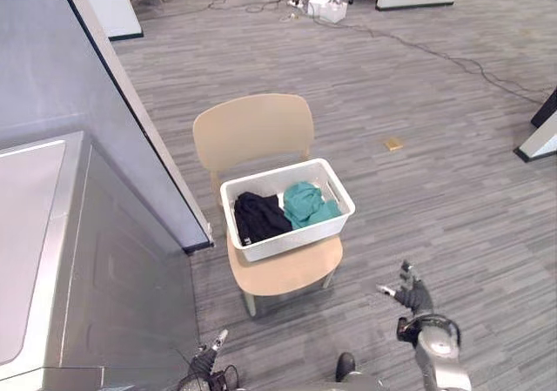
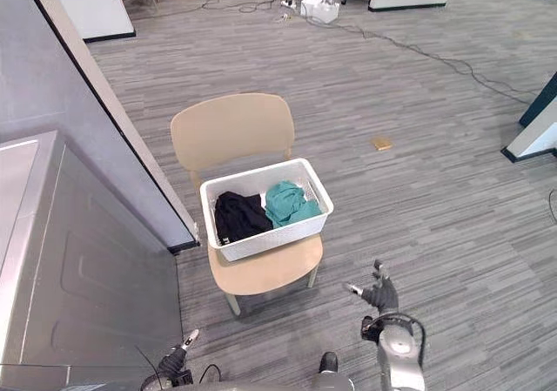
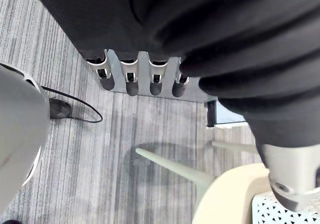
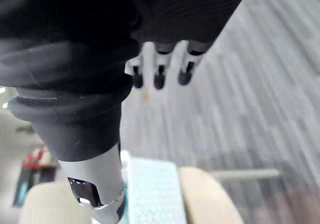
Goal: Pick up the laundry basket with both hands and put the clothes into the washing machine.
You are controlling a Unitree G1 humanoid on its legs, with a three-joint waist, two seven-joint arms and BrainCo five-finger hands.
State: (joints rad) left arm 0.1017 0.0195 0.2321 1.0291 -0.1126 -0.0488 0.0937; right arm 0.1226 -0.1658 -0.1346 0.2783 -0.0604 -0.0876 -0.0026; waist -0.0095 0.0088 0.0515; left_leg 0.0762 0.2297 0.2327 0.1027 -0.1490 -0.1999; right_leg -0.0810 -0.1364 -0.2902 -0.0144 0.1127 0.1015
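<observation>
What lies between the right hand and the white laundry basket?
Bare grey plank floor, then the tan wooden chair's seat edge under the white laundry basket; left eye view.

Left hand (image 3: 125, 29): black matte ribbed cover (image 3: 225, 29) with deep rubbery folds over the back and wrist. Fingers (image 3: 129, 77) are silver and sit in a row, each with a dark slot down it and a rounded dark-grey tip. Thumb (image 3: 290, 176) is a smooth silver-grey shell with a small round fastener near its end.

Right hand (image 1: 411, 295): same black ribbed cover, silver fingers, dark tips. In the right wrist view its thumb has a dark rubber sleeve at the base, then a silver end with a glossy black inset.

Right arm (image 1: 444, 365): rounded silver-grey shell, slightly shiny, with a dark ring at the wrist joint.
</observation>
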